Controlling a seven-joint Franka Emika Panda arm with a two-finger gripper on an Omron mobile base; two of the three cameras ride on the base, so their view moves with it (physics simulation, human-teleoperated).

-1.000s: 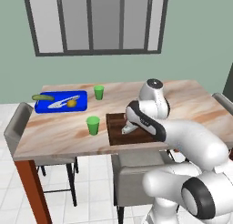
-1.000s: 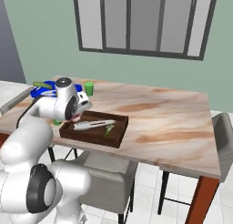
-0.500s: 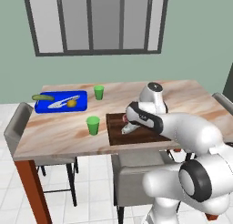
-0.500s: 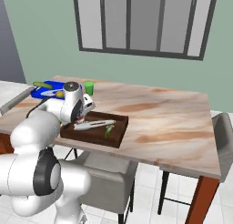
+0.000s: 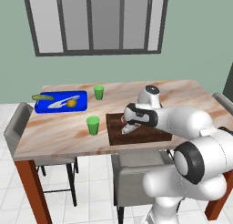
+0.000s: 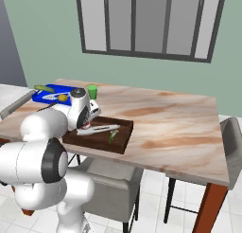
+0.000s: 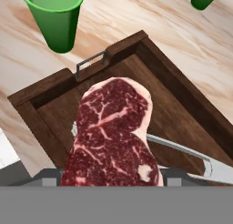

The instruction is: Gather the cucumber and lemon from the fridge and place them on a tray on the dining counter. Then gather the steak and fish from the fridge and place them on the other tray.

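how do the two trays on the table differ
The blue tray is bright blue and shallow; the wooden tray is dark brown with raised walls and a metal handle. The blue tray sits at the far left corner holding the cucumber and lemon; the wooden tray sits at the near edge, with the steak over it. Both are rectangular.

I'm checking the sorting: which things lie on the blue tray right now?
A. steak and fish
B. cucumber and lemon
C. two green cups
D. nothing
B: the cucumber and the lemon lie on the blue tray, while the steak hangs over the wooden tray.
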